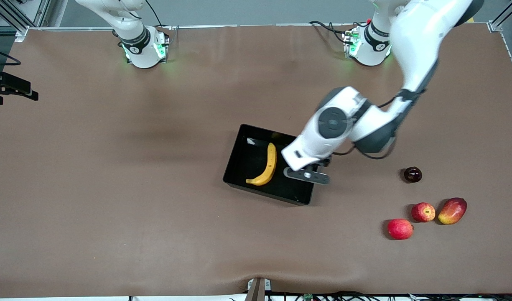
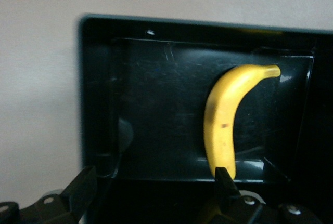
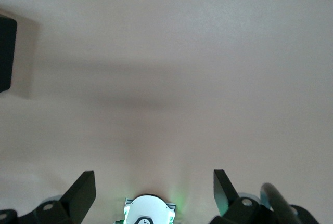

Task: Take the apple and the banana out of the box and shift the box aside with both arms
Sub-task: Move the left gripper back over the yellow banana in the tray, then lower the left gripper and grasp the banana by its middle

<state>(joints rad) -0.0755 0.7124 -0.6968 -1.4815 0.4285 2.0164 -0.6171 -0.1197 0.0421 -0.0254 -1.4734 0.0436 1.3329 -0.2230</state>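
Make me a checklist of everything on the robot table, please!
Surface: brown table, bare here.
Job's things: banana lies in the black box; streaked apple on the table toward the left arm's end.
Clutter: plain red fruit, mango, dark round fruit near the apple.
Grippers: left gripper open over the box; right gripper open, arm waiting.
Cables: at the arm bases.
Surroundings: metal frame.
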